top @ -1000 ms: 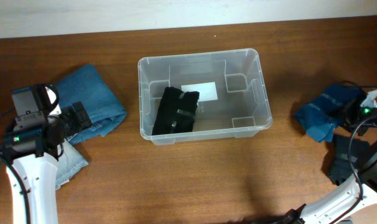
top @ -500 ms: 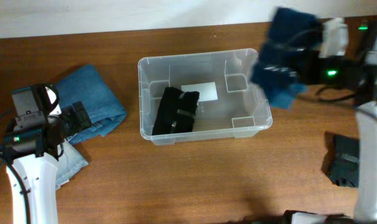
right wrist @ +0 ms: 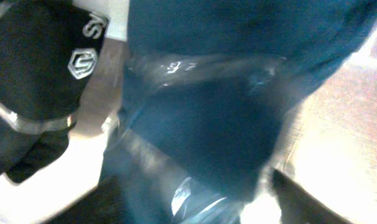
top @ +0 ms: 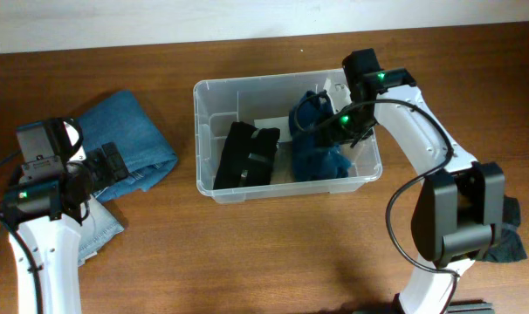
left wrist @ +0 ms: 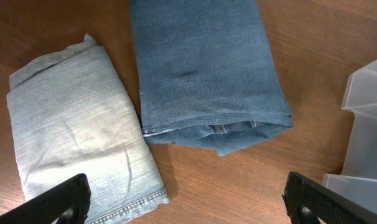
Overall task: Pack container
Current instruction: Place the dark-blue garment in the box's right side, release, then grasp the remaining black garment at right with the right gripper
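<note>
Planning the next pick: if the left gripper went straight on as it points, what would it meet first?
Probably the darker folded jeans, lying ahead between the fingers of the open left gripper; possibly bare table first, as depth is unclear.

container (top: 200,131) 1 | folded jeans (left wrist: 201,68) 2 | black garment (top: 244,157) 1 | blue garment (top: 317,155) 1

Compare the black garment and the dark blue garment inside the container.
The black garment is neatly folded and lies flat; the dark blue garment is also folded into a bundle. The black garment sits in the left half of the container, free of any claw; the dark blue garment fills the right half, with the right claw on it. Both are dark cloth inside the container.
</note>
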### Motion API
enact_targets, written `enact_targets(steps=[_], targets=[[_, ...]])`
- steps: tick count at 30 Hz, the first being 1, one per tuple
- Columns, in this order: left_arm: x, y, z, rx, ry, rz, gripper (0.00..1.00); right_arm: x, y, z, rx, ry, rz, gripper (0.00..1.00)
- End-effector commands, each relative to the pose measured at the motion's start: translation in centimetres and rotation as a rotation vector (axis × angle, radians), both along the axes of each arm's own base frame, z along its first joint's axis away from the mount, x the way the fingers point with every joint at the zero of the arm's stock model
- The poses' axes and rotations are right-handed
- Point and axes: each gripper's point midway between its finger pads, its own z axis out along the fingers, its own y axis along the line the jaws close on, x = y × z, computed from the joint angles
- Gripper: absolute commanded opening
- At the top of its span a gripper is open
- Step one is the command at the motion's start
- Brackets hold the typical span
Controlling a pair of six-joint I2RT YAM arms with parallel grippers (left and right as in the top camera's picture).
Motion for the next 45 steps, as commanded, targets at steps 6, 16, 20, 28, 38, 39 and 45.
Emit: enact_targets(steps=[6, 16, 20, 28, 38, 39, 45], targets=[[0.4, -0.1, 0.7, -0.012, -0.021, 0.003, 0.99, 1.6, -6.8, 22.2, -0.140, -0.559, -0.242, 0.99], [0.5, 0.0, 0.8, -0.011, -0.027, 0.003, 0.99, -9.8, -30.4, 17.2, -0.272, -0.237, -0.924, 0.99], [0.5, 0.0, 0.8, -0.010, -0.030, 0.003, 0.99, -15.5, -34.2, 8.9, -0.228, 0.018, -1.149, 0.98], [0.7, 0.0, 1.0, -0.009, -0.038, 0.003, 1.00, -19.2, -30.6, -2.5, -0.056, 0.224, -1.227, 1.00], [0.7, 0.0, 0.9, -0.009, -0.037, 0.003, 0.99, -20.1, -31.0, -6.8, -0.154, 0.210, -1.308, 0.98], [0.7, 0.0, 0.9, -0.009, -0.037, 0.003, 0.99, -20.2, -31.3, -6.8, -0.169, 0.209, -1.327, 0.95], [0.7, 0.0, 0.9, -0.009, -0.037, 0.003, 0.99, -20.4, -32.0, -6.9, -0.206, 0.201, -1.336, 0.14]])
